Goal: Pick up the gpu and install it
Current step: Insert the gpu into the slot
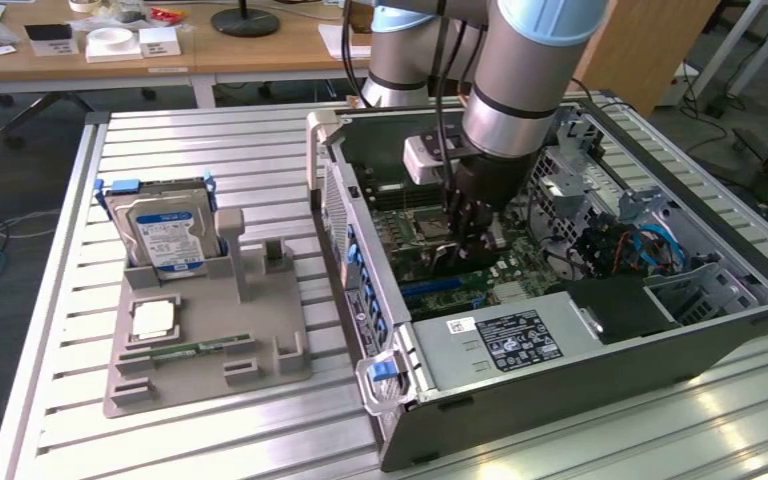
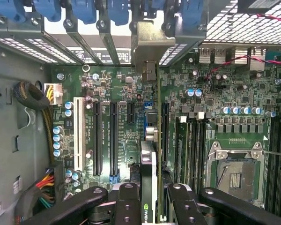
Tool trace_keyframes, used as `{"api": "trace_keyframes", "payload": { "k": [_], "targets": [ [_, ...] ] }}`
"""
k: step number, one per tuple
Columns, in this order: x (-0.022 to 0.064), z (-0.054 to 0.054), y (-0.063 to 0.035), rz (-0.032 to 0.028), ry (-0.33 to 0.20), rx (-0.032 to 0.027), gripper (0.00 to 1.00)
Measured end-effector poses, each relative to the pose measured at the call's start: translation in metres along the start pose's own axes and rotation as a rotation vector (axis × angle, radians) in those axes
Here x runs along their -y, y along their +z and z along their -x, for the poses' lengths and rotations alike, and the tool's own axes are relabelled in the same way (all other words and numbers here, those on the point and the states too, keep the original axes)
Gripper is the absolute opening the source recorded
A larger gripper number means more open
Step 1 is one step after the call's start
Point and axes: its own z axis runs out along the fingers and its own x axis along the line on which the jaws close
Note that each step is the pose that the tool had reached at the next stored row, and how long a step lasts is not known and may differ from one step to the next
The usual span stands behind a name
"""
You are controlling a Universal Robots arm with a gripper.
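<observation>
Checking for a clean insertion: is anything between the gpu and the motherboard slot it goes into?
Nothing visible. The claw holds the gpu edge-on over the motherboard. The long black slots beside it are empty. The slot directly under the card is hidden by the card itself, so I cannot tell whether that one is clear.

Bright room light — glare streaks the table (image 1: 711, 415) at the exterior view's right, the case (image 1: 598, 360) interior sits shadowed, its grille (image 2: 234, 28) flares white behind the gpu (image 2: 149, 187).
</observation>
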Motion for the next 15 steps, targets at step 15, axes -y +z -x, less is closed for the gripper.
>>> {"api": "trace_keyframes", "payload": {
  "k": [15],
  "targets": [
    [-0.0056, -0.0002, 0.0033, 0.0001, 0.000, -0.0001, 0.27]
  ]
}}
